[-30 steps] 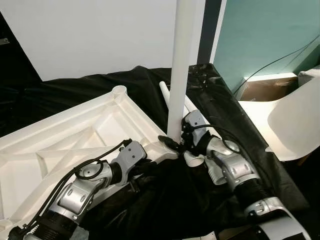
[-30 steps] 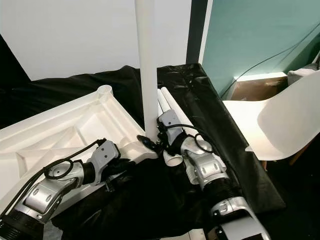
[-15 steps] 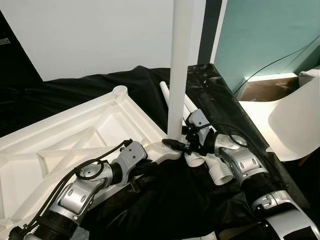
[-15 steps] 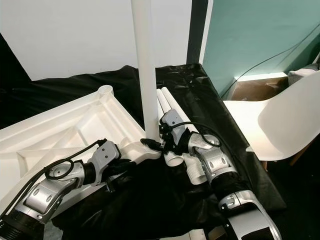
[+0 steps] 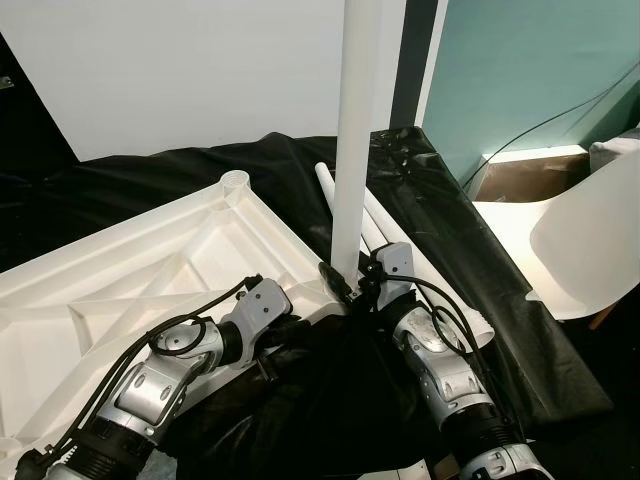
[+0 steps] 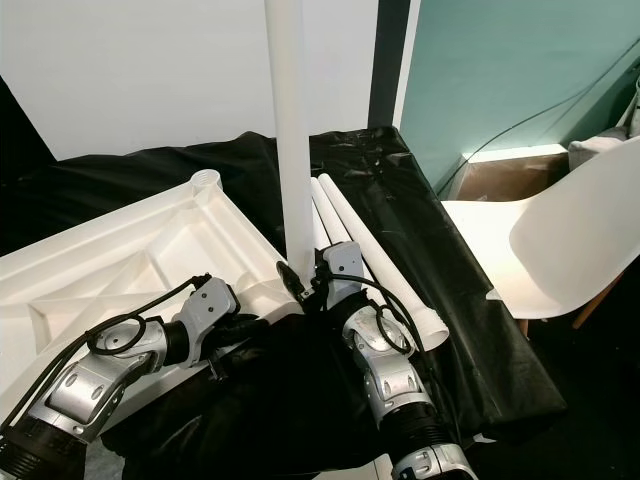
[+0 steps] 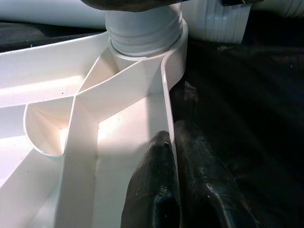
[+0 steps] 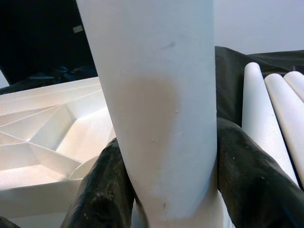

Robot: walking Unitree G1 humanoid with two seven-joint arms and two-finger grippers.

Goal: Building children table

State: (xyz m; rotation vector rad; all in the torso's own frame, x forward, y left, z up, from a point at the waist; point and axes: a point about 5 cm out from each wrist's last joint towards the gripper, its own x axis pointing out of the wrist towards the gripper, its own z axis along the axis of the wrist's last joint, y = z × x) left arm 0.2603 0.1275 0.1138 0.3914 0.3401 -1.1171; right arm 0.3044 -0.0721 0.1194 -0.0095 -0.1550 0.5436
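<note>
Over on your left, the white children's table top [image 5: 130, 290] lies upside down on a black sheet [image 5: 440, 220], its ribbed underside facing up and an empty corner socket [image 5: 236, 182] at the far end. Your left tool [image 7: 173, 156] sits at the near edge of that piece, its two black fingers [image 7: 154, 190] pressed together with the thin plastic rim [image 7: 167, 99] pinched between them, just short of the near corner socket [image 7: 145, 40].

Moving to the middle, a white table leg [image 5: 357, 120] stands upright in that near corner socket, its base seated in the collar. Your right tool [image 8: 166, 185] is clamped around the leg low down, one finger on each side of the tube, as the right wrist view shows.

Further right, what look like three spare legs [image 6: 365, 250] lie side by side on the sheet, though the count is hard to confirm. Beyond them, off the sheet, stands a white chair [image 6: 560, 240] before a teal wall [image 5: 530, 70].
</note>
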